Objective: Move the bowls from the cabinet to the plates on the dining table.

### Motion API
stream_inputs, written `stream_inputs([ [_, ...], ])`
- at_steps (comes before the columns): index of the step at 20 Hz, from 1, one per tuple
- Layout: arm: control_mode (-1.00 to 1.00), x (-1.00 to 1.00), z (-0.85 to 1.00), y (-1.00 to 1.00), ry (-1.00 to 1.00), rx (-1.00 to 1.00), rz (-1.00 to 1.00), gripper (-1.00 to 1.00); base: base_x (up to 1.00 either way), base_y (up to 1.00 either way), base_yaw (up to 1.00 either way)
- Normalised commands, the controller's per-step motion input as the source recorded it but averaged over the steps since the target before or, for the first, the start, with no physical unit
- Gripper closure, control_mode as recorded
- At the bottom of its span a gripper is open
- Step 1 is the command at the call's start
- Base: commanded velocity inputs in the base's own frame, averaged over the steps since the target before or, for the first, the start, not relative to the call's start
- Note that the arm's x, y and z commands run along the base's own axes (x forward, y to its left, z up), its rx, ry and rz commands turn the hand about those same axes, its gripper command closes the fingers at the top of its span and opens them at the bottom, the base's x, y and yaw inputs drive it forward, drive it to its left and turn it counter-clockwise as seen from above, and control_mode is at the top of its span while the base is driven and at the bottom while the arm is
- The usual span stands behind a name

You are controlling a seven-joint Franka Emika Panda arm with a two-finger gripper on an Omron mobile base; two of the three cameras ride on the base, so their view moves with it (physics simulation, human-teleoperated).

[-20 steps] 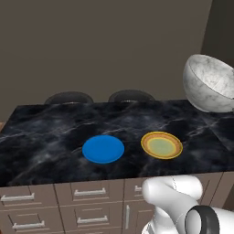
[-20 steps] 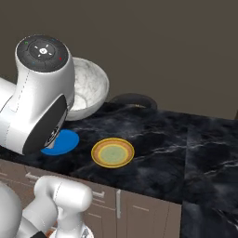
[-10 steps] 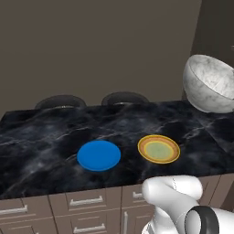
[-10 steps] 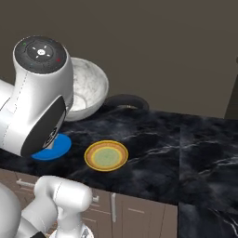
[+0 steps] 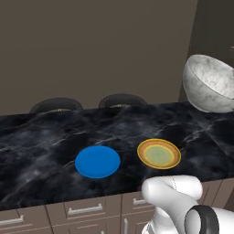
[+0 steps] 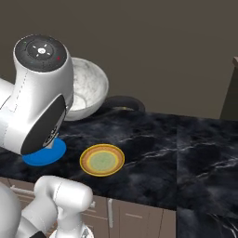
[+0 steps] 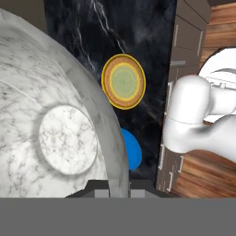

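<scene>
Hand view catches drawer fronts (image 7: 184, 41) edging the veined black dining table (image 7: 83, 27); above that table the gripper (image 7: 117, 192) pinches the rim of the deep marbled bowl (image 7: 55, 129), over the flat blue plate (image 7: 131, 150) beside the yellow-orange plate (image 7: 123, 82).

No readable text or labels, apparently.

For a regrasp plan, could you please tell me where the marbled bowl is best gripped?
On its thin rim wall, one finger inside and one outside, as the claw holds the marbled bowl now. The body is too wide and round to span.
</scene>
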Motion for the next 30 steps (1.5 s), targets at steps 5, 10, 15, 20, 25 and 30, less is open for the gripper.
stream_inputs([
  [5,1.0,0.0,0.0,0.0,0.0,0.0,0.0,1.0,0.06,0.11,-0.05],
  [10,-1.0,-0.03,-0.19,0.06,0.02,-0.04,-0.06,1.0,0.0,0.03,-0.01],
  [15,-1.0,0.0,-0.31,0.13,0.04,-0.04,-0.07,1.0,0.0,0.0,0.0],
  [20,-1.0,0.06,-0.35,0.18,0.02,-0.02,-0.03,1.0,0.0,0.0,0.0],
  [25,-1.0,0.12,-0.41,0.2,0.03,-0.06,0.0,1.0,0.0,0.0,0.0],
  [30,-1.0,0.23,-0.44,0.15,0.02,-0.08,0.01,1.0,0.0,0.0,0.0],
])
